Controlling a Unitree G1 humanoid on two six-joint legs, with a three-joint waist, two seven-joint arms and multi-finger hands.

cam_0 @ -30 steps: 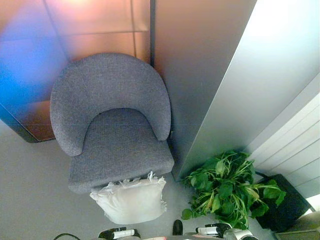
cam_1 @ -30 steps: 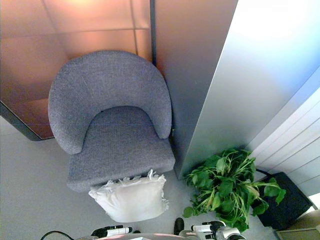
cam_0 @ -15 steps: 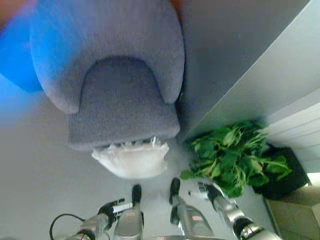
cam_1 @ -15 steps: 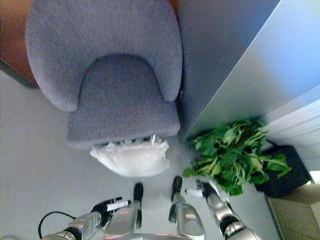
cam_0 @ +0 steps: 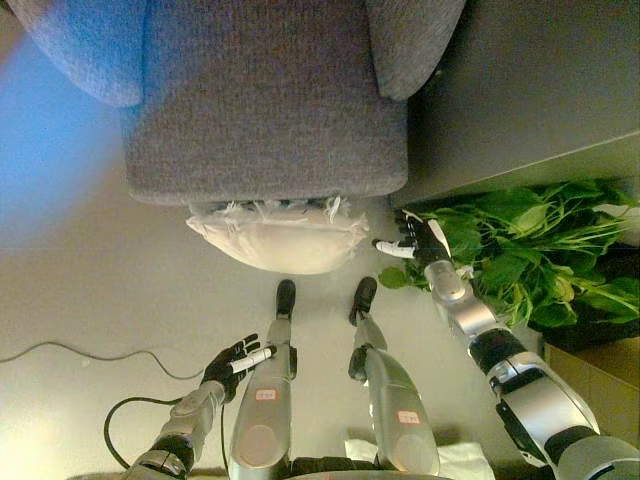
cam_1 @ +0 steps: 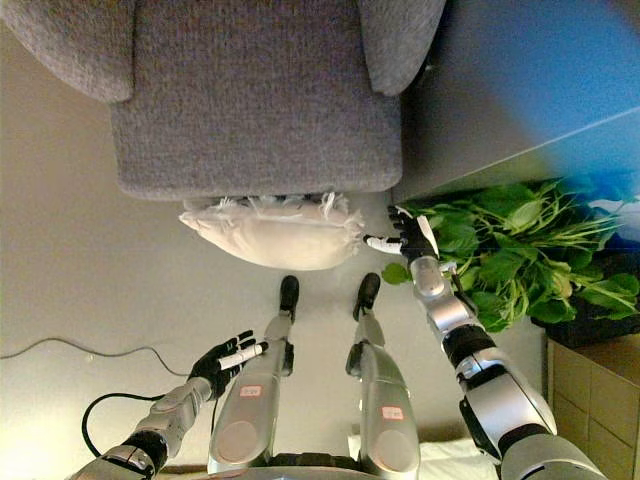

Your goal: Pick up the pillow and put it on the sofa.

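A white fringed pillow [cam_0: 280,237] lies on the floor against the front of the grey armchair [cam_0: 265,110]; it also shows in the right eye view [cam_1: 272,232]. My right hand [cam_0: 413,240] is open, just right of the pillow's right end and apart from it. My left hand [cam_0: 232,362] is open, low at the lower left, well below the pillow.
A leafy green plant [cam_0: 525,255] in a dark pot stands right of the pillow, close behind my right hand. A grey wall panel [cam_0: 520,90] runs beside the armchair. A brown box [cam_1: 595,395] sits at the right edge.
The camera has tilted down, so the chair and pillow shifted up in view. My right hand has reached forward beside the pillow's right end. My left hand stays low.
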